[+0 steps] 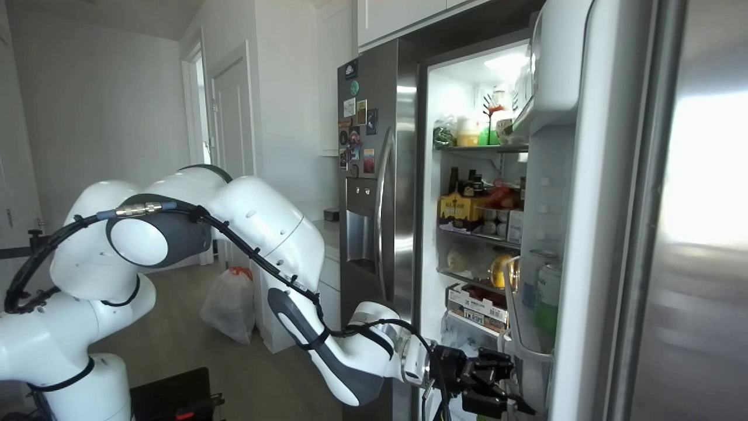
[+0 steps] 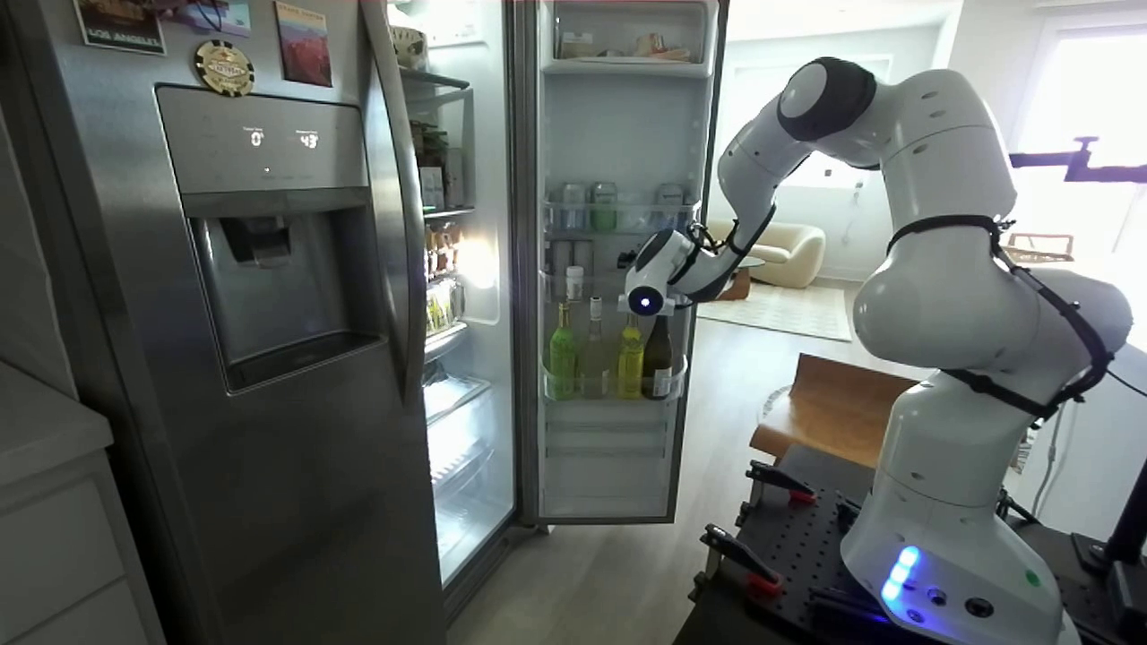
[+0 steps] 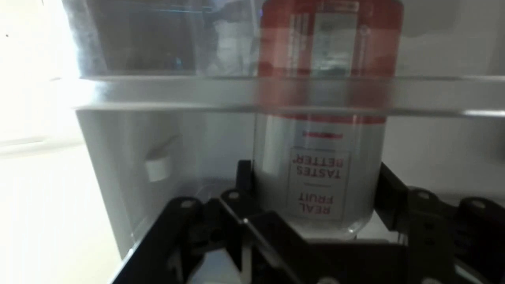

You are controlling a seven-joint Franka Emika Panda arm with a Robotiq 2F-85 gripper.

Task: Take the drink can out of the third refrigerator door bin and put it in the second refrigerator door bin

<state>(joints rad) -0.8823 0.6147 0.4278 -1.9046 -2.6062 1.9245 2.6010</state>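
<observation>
The grasp looks made and the lift-out seems next. Left of centre in the wrist view one finger (image 3: 244,179) presses the drink can (image 3: 323,136), and right of centre its mate does likewise: the gripper (image 3: 315,183) pinches the silvery end between its jaws. The red part, toward the top of the frame, sits behind the clear rim of what I take for the third door bin (image 3: 177,92). The lettering (image 3: 318,167) reads upside down, so lifting likely runs toward the frame's bottom.

For room, at far left of that view a bright area (image 3: 43,189) borders the door's side wall (image 3: 114,165). In an exterior view, upper centre, the second door bin (image 2: 618,215) holds a green can (image 2: 604,206), then a gap, then another container (image 2: 669,197); the gap seems a likely target. In an exterior view, lower right, the gripper shows just below that bin's curved front lip (image 1: 540,355), so the can should probably clear the rim and come outward before rising further.
</observation>
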